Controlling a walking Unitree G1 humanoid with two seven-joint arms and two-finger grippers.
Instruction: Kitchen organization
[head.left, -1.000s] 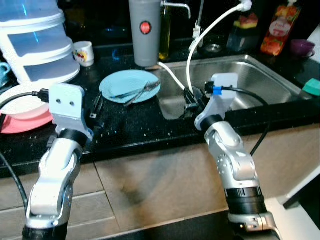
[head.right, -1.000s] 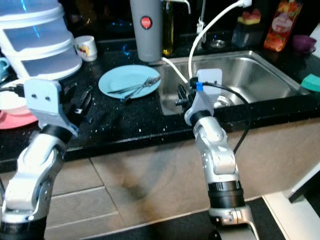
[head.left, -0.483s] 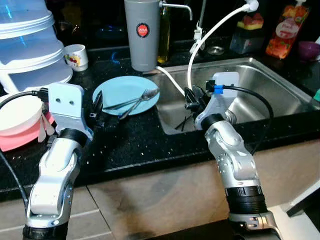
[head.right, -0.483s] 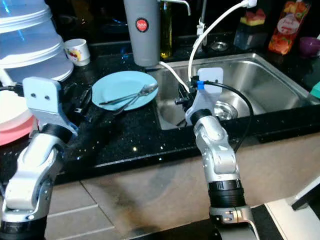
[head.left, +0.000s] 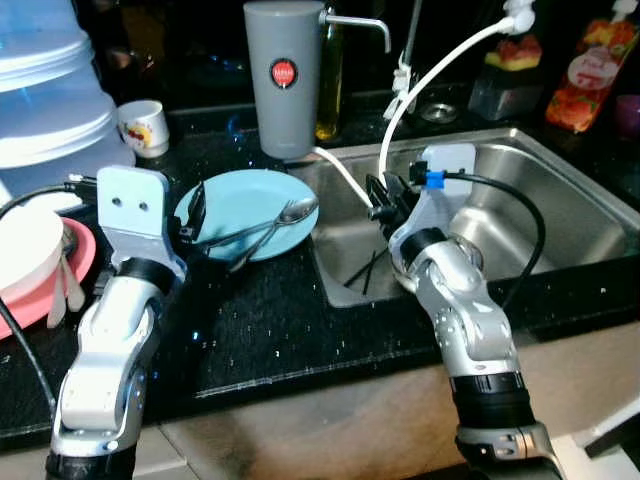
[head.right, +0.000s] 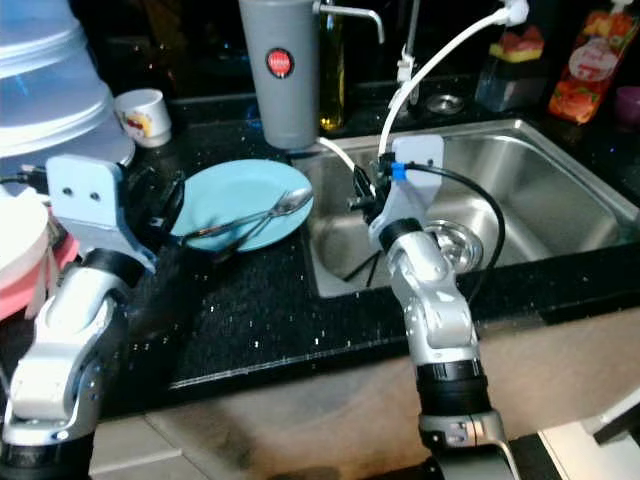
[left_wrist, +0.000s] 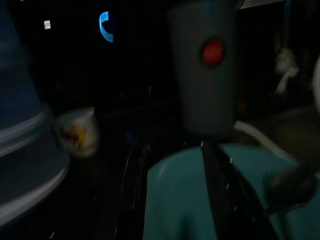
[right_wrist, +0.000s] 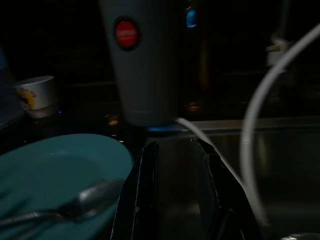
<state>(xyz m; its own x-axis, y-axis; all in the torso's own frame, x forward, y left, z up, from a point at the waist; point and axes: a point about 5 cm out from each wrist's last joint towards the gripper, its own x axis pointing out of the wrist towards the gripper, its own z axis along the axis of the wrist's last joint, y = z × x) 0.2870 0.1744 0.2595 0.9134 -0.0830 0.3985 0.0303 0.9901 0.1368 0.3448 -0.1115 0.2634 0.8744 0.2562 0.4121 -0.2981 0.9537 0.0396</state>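
Observation:
A light blue plate (head.left: 245, 195) lies on the black counter (head.left: 270, 320) left of the sink (head.left: 530, 180). A spoon (head.left: 296, 210) and a second utensil rest across the plate. My left gripper (head.left: 190, 215) is open at the plate's left rim; in the left wrist view one finger (left_wrist: 217, 195) reaches over the plate. My right gripper (head.left: 380, 198) hovers open over the sink's left end with nothing between its fingers (right_wrist: 145, 195). A tall grey container (head.left: 285, 80) with a red badge stands behind the plate.
A white hose (head.left: 430, 90) arcs over the sink beside my right gripper. Thin black sticks (head.left: 365, 270) lie in the basin. At the left are a pink plate (head.left: 75, 270) with a white bowl, stacked clear tubs (head.left: 50, 110) and a small cup (head.left: 140, 128). Bottles line the back right.
The whole view has shifted as I came closer to the counter. My left gripper now reaches the plate's left rim, and my right gripper is further over the sink.

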